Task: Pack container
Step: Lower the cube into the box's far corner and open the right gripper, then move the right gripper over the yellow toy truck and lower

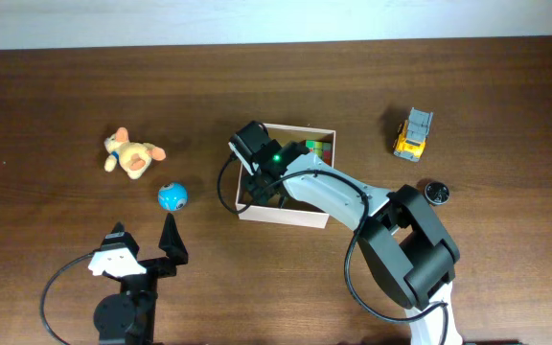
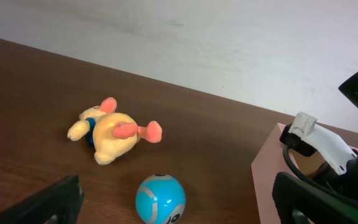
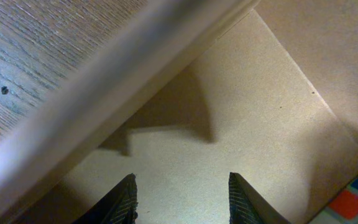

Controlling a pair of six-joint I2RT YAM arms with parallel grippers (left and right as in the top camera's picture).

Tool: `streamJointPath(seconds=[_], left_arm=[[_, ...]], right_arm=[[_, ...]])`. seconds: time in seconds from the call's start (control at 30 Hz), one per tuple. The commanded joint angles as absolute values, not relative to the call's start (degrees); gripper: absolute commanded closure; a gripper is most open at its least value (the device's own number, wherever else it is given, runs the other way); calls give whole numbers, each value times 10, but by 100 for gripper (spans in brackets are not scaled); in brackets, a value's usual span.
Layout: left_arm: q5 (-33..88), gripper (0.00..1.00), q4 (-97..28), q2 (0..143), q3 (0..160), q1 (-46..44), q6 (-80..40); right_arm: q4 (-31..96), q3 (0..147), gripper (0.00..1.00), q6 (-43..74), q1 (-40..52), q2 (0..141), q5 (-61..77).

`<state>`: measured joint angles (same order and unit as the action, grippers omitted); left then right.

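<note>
Four loose items lay outside the container (image 1: 300, 127), which sat near the middle of the tabletop (image 1: 46, 96).

- Item 1: plush toy (image 1: 132, 155), yellow with pink, toward the left edge.
- Item 2: blue ball (image 1: 172, 196), near the plush on its near-edge side.
- Item 3: yellow toy truck (image 1: 412, 134), toward the right edge.
- Item 4: small dark round object (image 1: 436, 192), near the truck; kind not determinable.

Contents: one multicoloured cube (image 1: 316, 149) in the container's far right corner. The tan floor seen around it was bare.

Right gripper (image 3: 182, 193): down inside the container on its left side, low over the floor and close to a wall. Its jaws were partly apart and grasping nothing.

Left gripper (image 1: 144, 230): released, jaws wide and empty, by the near edge at the left. It faced the ball without touching it.

Progress, as judged: early. One piece was packed and up to four were not yet in.

Obscured: the right arm covered much of the container from overhead, so further contents could not be ruled out. The right wrist view cut the cube off at its corner and blurred the wall. The left wrist view showed the container's outer wall and only a little of its inside.
</note>
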<state>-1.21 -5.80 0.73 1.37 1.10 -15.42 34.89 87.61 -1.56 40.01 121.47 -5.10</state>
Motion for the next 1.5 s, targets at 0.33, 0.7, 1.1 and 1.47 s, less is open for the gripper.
streamJointPath(seconds=[0.33,0.7,1.1,1.47], left_arm=[[-4,1,-56,3,10,14,-145],[-4,1,-56,3,10,14,-145],[-4,1,-56,3,10,14,-145],[-4,1,-56,3,10,14,-145]], right_arm=[[420,977,57,-13,356,1192,-82],[608,1148,47,87,328,1150,-148],[754,1229,21,153,129,1115,-161],[772,1225,9,161,6,1135,-104]])
